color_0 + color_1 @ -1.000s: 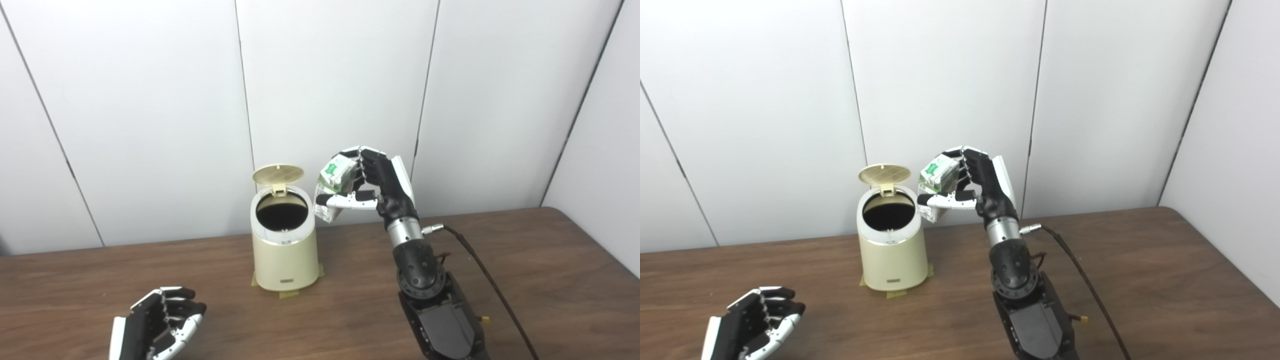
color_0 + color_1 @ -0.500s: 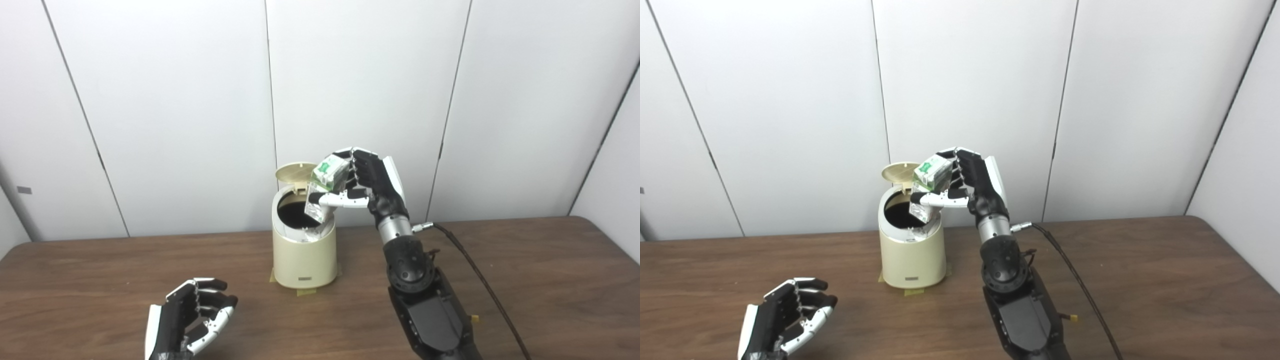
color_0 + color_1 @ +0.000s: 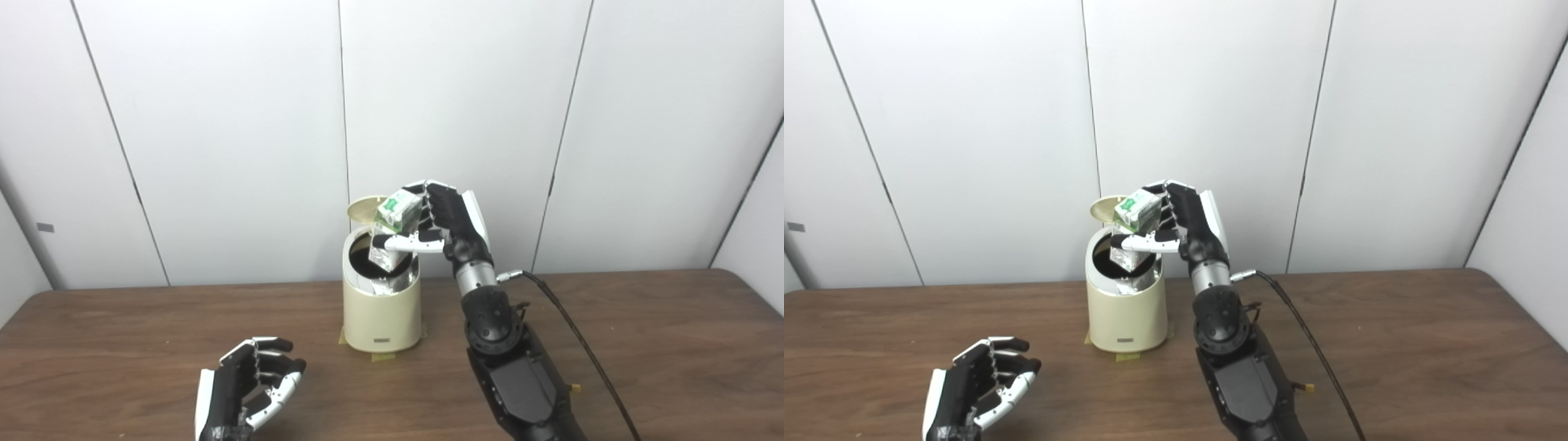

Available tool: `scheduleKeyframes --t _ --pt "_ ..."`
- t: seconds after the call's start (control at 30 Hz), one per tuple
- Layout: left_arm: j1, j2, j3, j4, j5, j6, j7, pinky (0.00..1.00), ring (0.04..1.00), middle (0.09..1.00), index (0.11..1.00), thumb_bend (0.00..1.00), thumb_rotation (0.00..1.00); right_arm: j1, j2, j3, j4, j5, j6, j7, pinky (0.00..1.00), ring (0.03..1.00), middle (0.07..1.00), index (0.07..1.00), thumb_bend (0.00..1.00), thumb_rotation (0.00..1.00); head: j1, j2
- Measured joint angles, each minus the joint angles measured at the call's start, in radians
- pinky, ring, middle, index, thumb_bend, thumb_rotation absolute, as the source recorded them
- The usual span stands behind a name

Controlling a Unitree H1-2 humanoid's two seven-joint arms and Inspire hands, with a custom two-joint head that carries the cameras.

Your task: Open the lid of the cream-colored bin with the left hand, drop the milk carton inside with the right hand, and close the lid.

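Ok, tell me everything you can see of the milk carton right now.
The milk carton is a small white box with green print, seemingly coated card, its lower part looking crumpled or shiny. It hangs tilted, top leaning right, held in the right hand with thumb across its front and fingers behind. Its bottom end sits over the open mouth of the cream bin, in front of the raised lid.

Far wall: I see white panels (image 3: 453, 98) split by thin dark seams, some leaning slightly.
Right wall: a side panel (image 3: 762, 226) angles in toward me at the far right.
Left edge: a grey upright strip (image 3: 27, 233) with a small dark mark (image 3: 45, 227); I can't tell what the mark is.
Table: dark brown wood-grain table (image 3: 674, 361), spanning left to right, its far edge against the wall.
Light: even and soft, with a faint sheen on the wood.
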Motion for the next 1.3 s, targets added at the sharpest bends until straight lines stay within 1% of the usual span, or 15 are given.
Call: scheduleKeyframes --t 0.37,0.47,0.53,0.7,1.03,1.13,1.2,1.23,1.27,1.3 --pt "0.0 -0.01 -0.004 -0.007 0.0 0.006 0.002 0.42 0.493 0.455 0.538 0.51 0.0 -0.019 0.0 0.012 0.043 -0.001 -0.035 -0.008 0.29 0.349 0.45 0.514 0.53 0.0 0.012 0.014" --pt "0.0 -0.012 -0.005 -0.009 0.0 0.008 0.003 0.41 0.487 0.455 0.538 0.51 0.0 -0.036 0.0 0.012 0.081 0.0 -0.058 -0.018 0.29 0.35 0.446 0.516 0.53 0.0 0.018 0.017" --pt "0.0 -0.013 -0.006 -0.011 0.0 0.008 0.003 0.4 0.487 0.458 0.535 0.51 0.0 -0.046 -0.001 0.014 0.11 0.0 -0.087 -0.025 0.29 0.35 0.444 0.517 0.53 0.0 0.021 0.018" --pt "0.0 -0.015 -0.006 -0.029 -0.004 0.008 0.002 0.39 0.487 0.461 0.532 0.51 0.0 -0.069 -0.001 0.015 0.16 0.0 -0.121 -0.042 0.3 0.354 0.445 0.517 0.53 0.0 0.025 0.021" --pt "0.001 -0.015 -0.006 -0.037 -0.005 0.016 0.002 0.41 0.494 0.461 0.531 0.51 0.0 -0.07 0.0 0.016 0.187 0.0 -0.145 -0.062 0.3 0.354 0.444 0.516 0.52 0.0 0.026 0.031" --pt "0.002 -0.015 -0.009 -0.045 -0.004 0.023 0.002 0.42 0.497 0.459 0.534 0.51 0.0 -0.064 0.0 0.02 0.193 -0.001 -0.144 -0.059 0.31 0.379 0.459 0.508 0.53 0.0 0.026 0.034" --pt "0.002 -0.015 -0.011 -0.05 -0.003 0.03 0.002 0.42 0.495 0.457 0.537 0.51 0.0 -0.059 -0.005 0.035 0.193 -0.006 -0.144 -0.042 0.36 0.44 0.474 0.507 0.53 0.0 0.026 0.034" --pt "0.002 -0.015 -0.012 -0.055 -0.002 0.034 0.002 0.42 0.497 0.457 0.537 0.51 0.0 -0.058 -0.016 0.052 0.194 -0.013 -0.144 -0.026 0.41 0.514 0.578 0.588 0.68 0.03 0.026 0.034" --pt "0.002 -0.015 -0.013 -0.059 -0.002 0.036 0.002 0.43 0.499 0.456 0.538 0.51 0.0 -0.057 -0.026 0.069 0.196 -0.019 -0.144 -0.009 0.45 0.56 0.643 0.639 0.78 0.05 0.028 0.035" --pt "0.002 -0.015 -0.013 -0.06 -0.002 0.037 0.001 0.42 0.498 0.456 0.537 0.51 0.0 -0.057 -0.032 0.079 0.196 -0.027 -0.145 -0.001 0.46 0.599 0.69 0.671 0.83 0.08 0.028 0.035"
